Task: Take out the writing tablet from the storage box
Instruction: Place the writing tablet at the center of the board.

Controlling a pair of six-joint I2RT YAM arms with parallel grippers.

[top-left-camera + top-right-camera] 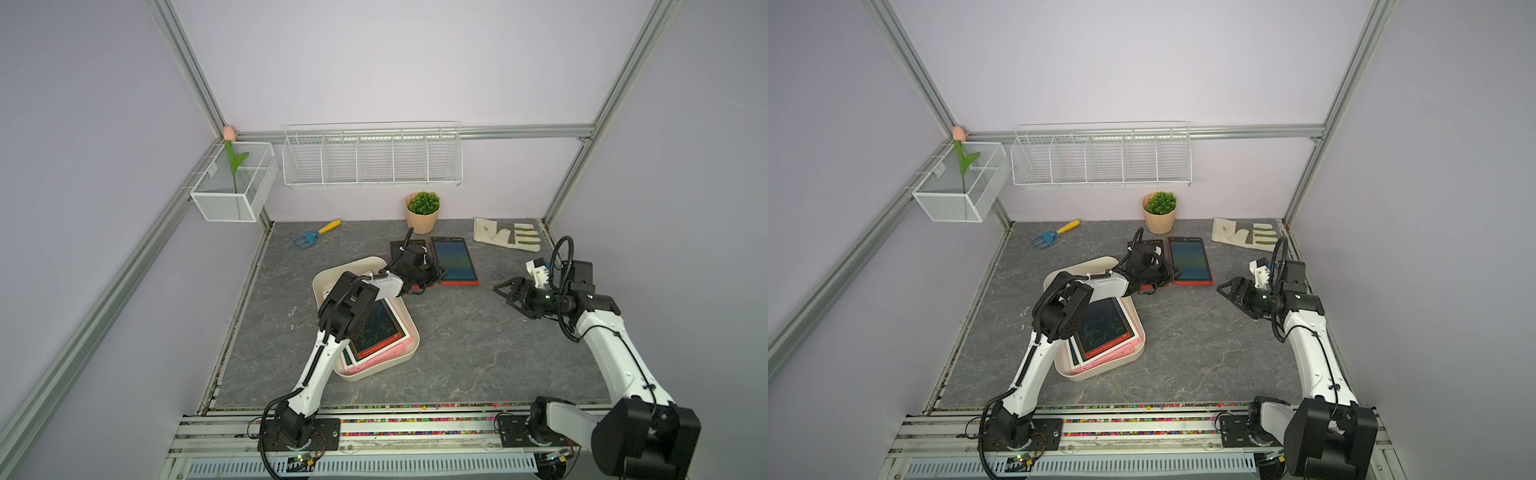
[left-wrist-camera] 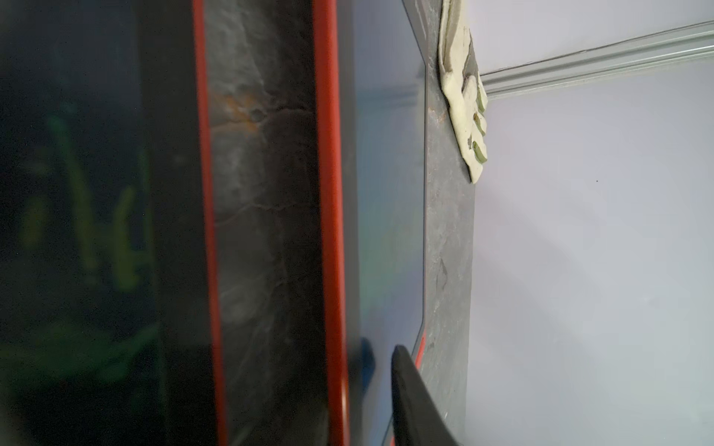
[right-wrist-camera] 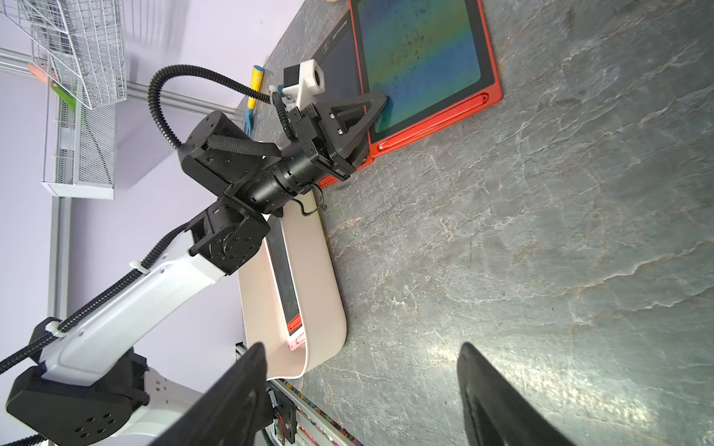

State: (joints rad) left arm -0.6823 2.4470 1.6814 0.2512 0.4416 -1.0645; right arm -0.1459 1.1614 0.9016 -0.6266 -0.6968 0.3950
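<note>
Beyond the storage box (image 1: 328, 277), left gripper (image 3: 376, 112) parts over desk-laid tablets (image 1: 454, 261); lift clear without dragging them. Right gripper (image 1: 505, 292) hangs spread, empty.

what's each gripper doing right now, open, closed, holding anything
left gripper: over two red tablets on the table; slightly open and opening.
right gripper: open, holding nothing.

Storage box (image 1: 405, 316) smooth cream plastic; table (image 1: 478, 332) matt grey stone-look.

A robotics lab test cell: two white-and-black arms bolted to a slotted aluminium rail (image 1: 415, 432), working a grey stone-patterned tabletop (image 1: 478, 345) enclosed by plain lilac panels (image 1: 395, 62) in aluminium framing (image 1: 519, 131).
</note>
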